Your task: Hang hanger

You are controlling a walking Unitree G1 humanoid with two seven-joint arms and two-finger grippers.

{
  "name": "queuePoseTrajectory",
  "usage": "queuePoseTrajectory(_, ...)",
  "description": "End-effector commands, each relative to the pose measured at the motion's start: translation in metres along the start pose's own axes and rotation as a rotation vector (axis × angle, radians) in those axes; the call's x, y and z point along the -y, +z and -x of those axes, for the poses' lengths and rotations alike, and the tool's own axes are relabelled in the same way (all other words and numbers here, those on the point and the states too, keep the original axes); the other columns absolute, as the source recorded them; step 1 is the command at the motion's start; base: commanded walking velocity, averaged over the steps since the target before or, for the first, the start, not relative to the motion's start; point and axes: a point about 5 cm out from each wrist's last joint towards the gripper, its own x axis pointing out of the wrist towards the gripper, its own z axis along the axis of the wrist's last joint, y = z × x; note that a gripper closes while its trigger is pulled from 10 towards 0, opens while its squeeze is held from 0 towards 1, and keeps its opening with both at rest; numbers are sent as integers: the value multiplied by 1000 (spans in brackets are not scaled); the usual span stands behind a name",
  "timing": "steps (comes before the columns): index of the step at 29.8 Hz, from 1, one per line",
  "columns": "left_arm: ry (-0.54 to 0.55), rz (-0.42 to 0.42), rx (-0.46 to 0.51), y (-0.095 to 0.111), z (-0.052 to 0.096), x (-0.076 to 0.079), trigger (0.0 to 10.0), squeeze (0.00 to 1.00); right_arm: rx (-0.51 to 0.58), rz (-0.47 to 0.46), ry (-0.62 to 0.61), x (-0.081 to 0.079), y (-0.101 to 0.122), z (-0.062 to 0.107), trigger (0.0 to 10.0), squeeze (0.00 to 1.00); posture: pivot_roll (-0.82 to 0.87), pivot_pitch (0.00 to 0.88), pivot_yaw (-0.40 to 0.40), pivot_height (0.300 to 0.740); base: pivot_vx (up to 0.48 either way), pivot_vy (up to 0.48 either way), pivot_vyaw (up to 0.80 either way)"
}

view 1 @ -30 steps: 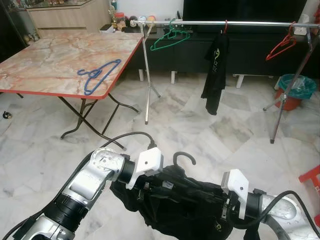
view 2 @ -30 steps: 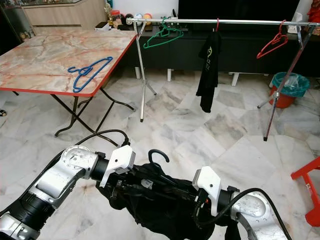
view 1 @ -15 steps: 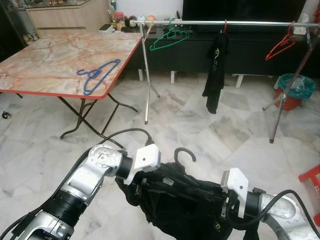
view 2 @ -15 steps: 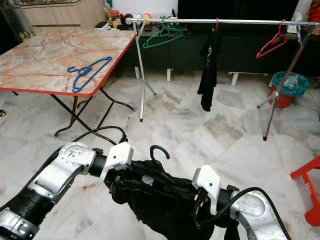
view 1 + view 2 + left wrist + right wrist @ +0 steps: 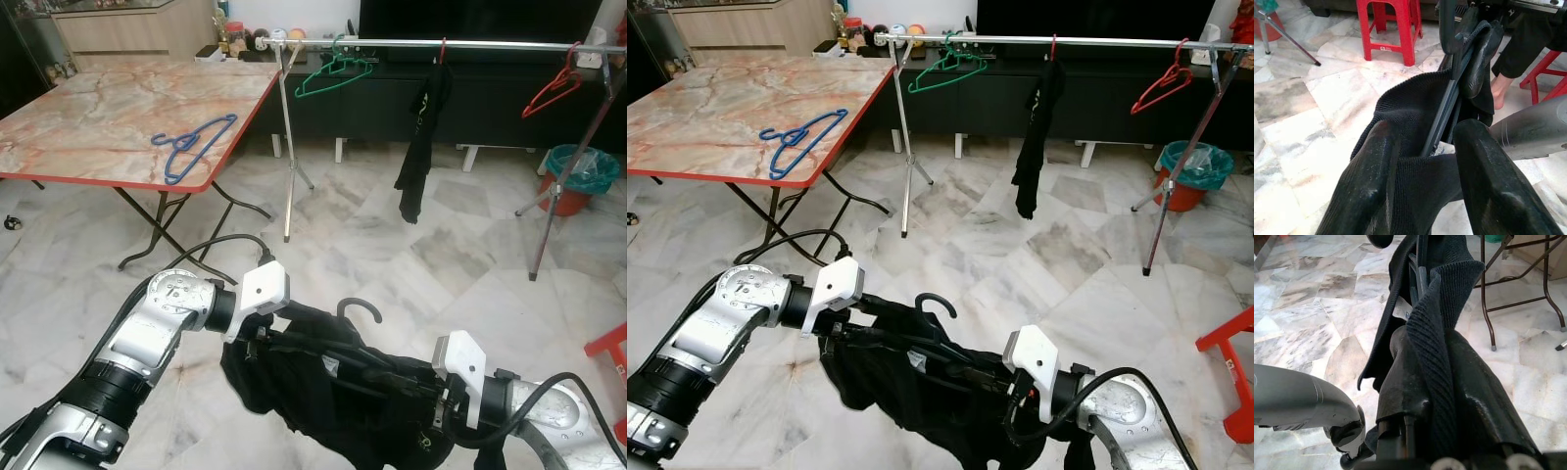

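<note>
Shifted since a second ago: left gripper (image 5: 257,338) drawn outward toward the robot's left, stretching the black garment (image 5: 323,392) wider between the two arms; hook of the black hanger (image 5: 361,309) now sits further from the left wrist. Left gripper: fingers (image 5: 1369,181) apart around one end of the garment, knit fabric bunched between them, hanger arm running away beyond. Right gripper (image 5: 1435,396): fingers clamped on the other end, ribbed cloth pinched tight between them, hanger bar above. Black hanger: inside the garment, held low over the marble floor (image 5: 460,264), hook upright between the arms, well apart from the clothes rail (image 5: 441,44). Clothes rail: far side of room, carrying a green hanger (image 5: 333,73), a hung black shirt (image 5: 421,137) and a red hanger (image 5: 551,90). Folding table (image 5: 98,127): marble-pattern top, red edge, on robot's left, with a blue hanger (image 5: 191,145) lying flat near its edge. Teal-lined bin (image 5: 580,176): beside the rail's right leg. Red stool (image 5: 609,352): at right edge
</note>
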Motion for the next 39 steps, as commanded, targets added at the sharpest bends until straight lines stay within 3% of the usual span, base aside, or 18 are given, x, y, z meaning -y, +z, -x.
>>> queuePoseTrajectory(1,-5,-4,2,4,3,-3,10000,0,24,32,13,-1,6,-2,0,0,-26,13,51,740,0,0,0)
queuePoseTrajectory(9,-97,22,36,8,-2,9,10000,0,22,33,10,0,5,-5,0,0,-22,13,52,740,0,0,0)
queuePoseTrajectory(23,-142,46,72,9,-23,20,10000,0,37,41,19,-1,8,-8,0,0,-25,11,56,740,0,0,0)
queuePoseTrajectory(39,-53,29,55,5,-35,14,10000,0,53,44,37,-3,12,-11,0,0,-25,5,56,740,0,0,0)
